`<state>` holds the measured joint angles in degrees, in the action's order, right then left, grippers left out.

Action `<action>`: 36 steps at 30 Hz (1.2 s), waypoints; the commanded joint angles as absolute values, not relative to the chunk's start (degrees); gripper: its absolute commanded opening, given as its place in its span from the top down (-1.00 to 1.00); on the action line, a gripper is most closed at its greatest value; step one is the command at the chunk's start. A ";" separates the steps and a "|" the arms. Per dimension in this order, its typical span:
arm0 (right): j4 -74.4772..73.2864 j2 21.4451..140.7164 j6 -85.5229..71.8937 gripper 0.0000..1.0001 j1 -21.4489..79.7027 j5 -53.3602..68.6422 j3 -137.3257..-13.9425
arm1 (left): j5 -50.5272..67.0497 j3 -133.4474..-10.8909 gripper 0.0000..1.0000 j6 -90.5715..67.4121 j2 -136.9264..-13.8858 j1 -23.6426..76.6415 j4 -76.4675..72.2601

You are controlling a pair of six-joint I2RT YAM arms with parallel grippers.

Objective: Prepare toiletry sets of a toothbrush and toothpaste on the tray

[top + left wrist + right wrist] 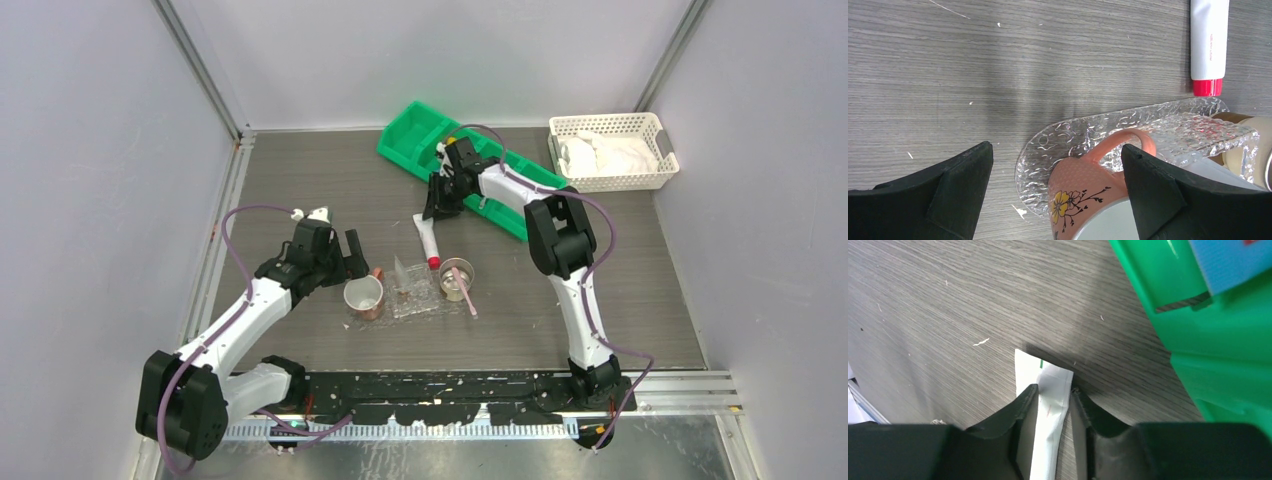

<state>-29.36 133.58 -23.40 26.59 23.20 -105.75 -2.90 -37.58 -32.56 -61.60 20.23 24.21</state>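
- The table point(300, 170) is a dark grey wood-grain board, scattered with small pale flecks and scratches in the wrist views.
- Plain pale grey walls point(100, 150) close it in on three sides, with metal posts in the far corners.
- A green bin point(420, 130) lies slanted at the far middle, and a white lattice basket point(610, 125) with white contents sits in the far right corner.
- The tray point(1038, 160), clear and crinkled, lies at the table's centre.
- A pink flowered cup point(1083, 185) sits at the tray's left end and a second cup point(446, 272) at its right end.
- A pale pink toothbrush point(466, 292) leans out of the second cup.
- The toothpaste point(427, 240), white with a red cap, lies flat on the table just beyond the tray, cap toward it.
- The right gripper point(1054, 389) has its fingers drawn narrow around the tube's flat crimped end, and both pads appear to touch it.
- The left gripper point(1056, 149) is spread wide above the pink cup's handle and holds nothing.
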 commanded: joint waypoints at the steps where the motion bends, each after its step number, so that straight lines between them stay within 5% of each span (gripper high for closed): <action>1: -29.49 134.91 -22.56 0.36 26.98 22.04 -106.55 | -2.64 -37.62 -0.99 -31.74 -61.70 20.04 23.51; 10: -25.15 132.83 -23.52 0.98 26.94 26.27 -103.93 | -2.61 -37.42 -1.00 -31.75 -61.97 20.06 23.27; 25: -18.88 113.29 -19.53 0.99 27.68 17.97 -94.76 | -2.22 -37.11 -0.99 -32.22 -61.52 20.05 23.03; 36: -0.52 100.38 -17.66 0.99 30.73 11.61 -79.44 | -2.61 -37.08 -0.99 -32.54 -60.85 20.04 23.47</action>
